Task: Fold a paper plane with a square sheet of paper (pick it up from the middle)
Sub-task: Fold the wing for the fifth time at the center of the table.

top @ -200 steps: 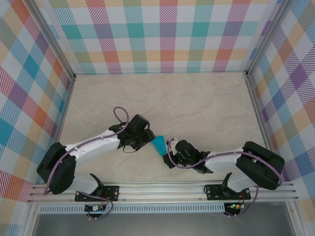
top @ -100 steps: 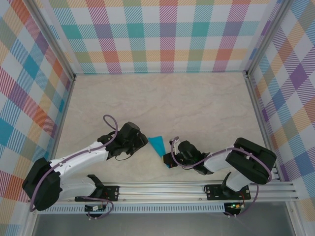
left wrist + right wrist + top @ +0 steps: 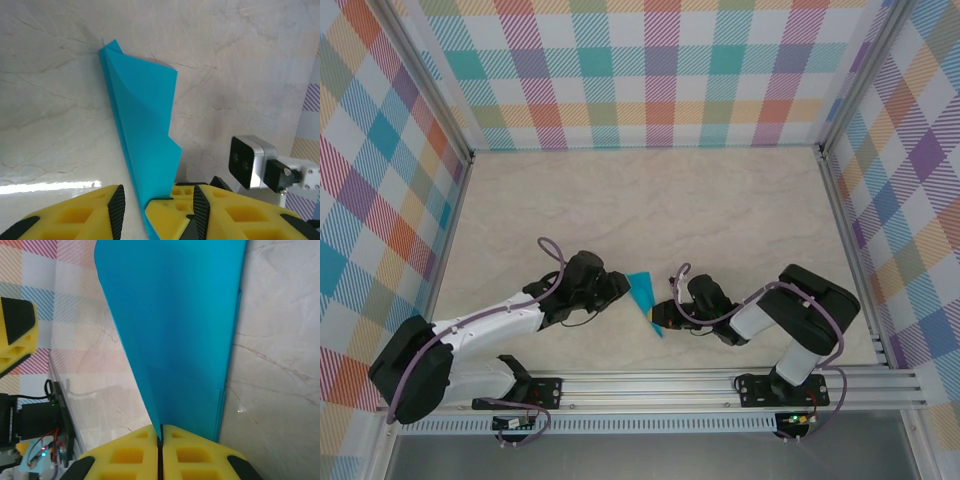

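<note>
The teal paper is folded into a narrow, creased paper plane that stands on edge on the marble table between the two grippers. My right gripper is shut on its lower edge, and the folded paper rises straight out of the pressed yellow fingers. My left gripper is open, its fingers straddling the plane and the right gripper's fingertip. From above, the left gripper is on the plane's left and the right gripper on its lower right. No flat square sheet is in view.
The right wrist camera sits close to the left gripper's right finger. Plaid walls enclose the marble tabletop. A metal rail with the arm bases runs along the near edge.
The left gripper pulled back off the paper, then came forward again, open around it. The right gripper shifted left and away from the near edge with the plane held.
</note>
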`<state>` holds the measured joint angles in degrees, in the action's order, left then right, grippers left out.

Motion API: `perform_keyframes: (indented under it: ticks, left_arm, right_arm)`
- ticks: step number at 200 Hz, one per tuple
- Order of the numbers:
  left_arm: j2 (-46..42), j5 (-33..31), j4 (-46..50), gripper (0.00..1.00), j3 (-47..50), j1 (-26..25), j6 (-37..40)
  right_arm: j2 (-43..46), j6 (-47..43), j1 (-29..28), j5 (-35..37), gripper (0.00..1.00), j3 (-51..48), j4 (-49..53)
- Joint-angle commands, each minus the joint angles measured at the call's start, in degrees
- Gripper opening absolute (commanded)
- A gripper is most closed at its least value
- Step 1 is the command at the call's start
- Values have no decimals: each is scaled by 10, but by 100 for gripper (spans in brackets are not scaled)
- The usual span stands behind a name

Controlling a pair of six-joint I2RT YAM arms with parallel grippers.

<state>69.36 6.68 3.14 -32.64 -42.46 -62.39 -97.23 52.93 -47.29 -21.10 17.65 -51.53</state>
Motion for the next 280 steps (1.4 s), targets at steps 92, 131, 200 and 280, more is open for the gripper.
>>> perform_keyframes:
  ticks: [92,131,200,280]
  left_arm:
    - [74,53,-91,41,-24,-6,27]
    - [98,52,-94,41,-39,-6,35]
    - [158,83,-120,40,-64,-7,42]
    - [218,87,-133,40,-73,-7,53]
  right_arm:
    - [-18,85,9,49,8,1,90]
    - [-17,114,9,68,7,-3,117]
    - [-22,125,9,68,7,-1,123]
    - [-22,130,9,68,9,4,136]
